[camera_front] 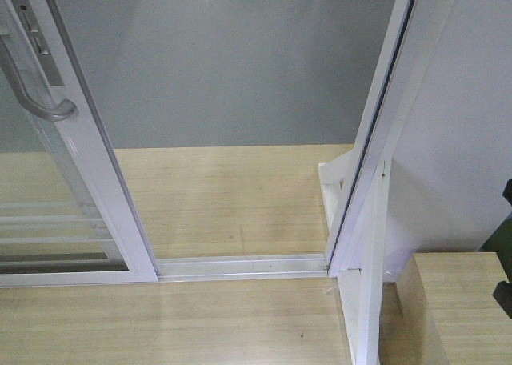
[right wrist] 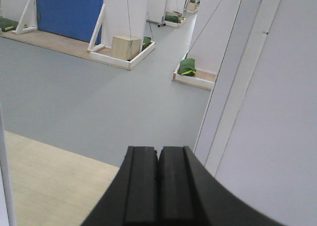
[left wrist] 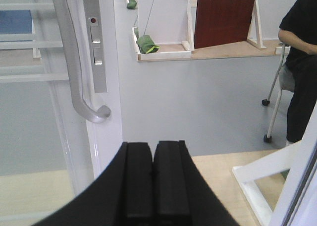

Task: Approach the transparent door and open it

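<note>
Standing slid well aside at the left, the transparent door (camera_front: 56, 197) leaves a wide gap, yet both tools, left (left wrist: 152, 179) and right (right wrist: 158, 184), are pressed closed and empty, so its handle (left wrist: 74, 62) could snag the left arm.

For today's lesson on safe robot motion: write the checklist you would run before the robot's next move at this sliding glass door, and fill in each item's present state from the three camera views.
1. Transparent door slid aside, gap open: ok.
2. Floor track free of objects: ok.
3. Left pincer shut and empty, off the handle: ok.
4. Right pincer shut and empty, apart from the white frame: ok.
5. Path beyond clear of people: not ok, a seated person is on the right in the left wrist view.
6. Gap wide enough for the base: cannot tell.
</note>
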{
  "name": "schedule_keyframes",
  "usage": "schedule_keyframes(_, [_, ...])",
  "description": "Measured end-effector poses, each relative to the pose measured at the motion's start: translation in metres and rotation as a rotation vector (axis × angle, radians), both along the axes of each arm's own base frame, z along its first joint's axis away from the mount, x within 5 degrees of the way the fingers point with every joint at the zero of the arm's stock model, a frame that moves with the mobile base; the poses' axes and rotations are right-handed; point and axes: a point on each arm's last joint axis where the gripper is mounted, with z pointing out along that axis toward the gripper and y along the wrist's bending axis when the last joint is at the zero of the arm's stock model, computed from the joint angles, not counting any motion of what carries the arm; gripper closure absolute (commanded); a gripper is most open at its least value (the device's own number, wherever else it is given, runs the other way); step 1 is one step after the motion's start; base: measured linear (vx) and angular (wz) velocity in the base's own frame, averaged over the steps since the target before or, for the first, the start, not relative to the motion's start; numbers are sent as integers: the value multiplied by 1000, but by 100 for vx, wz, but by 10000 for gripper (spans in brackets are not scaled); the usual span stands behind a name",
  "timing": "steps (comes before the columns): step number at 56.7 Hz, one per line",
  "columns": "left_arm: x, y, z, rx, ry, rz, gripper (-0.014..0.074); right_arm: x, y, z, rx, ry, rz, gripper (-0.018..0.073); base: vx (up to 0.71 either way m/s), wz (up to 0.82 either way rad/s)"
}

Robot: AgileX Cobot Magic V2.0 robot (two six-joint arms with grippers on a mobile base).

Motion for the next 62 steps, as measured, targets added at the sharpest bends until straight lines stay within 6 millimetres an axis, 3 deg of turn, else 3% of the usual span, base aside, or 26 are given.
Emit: schedule_keyframes(62, [0, 1, 1, 9, -26, 6, 603, 0, 0, 1, 1, -11, 1, 561, 0, 0])
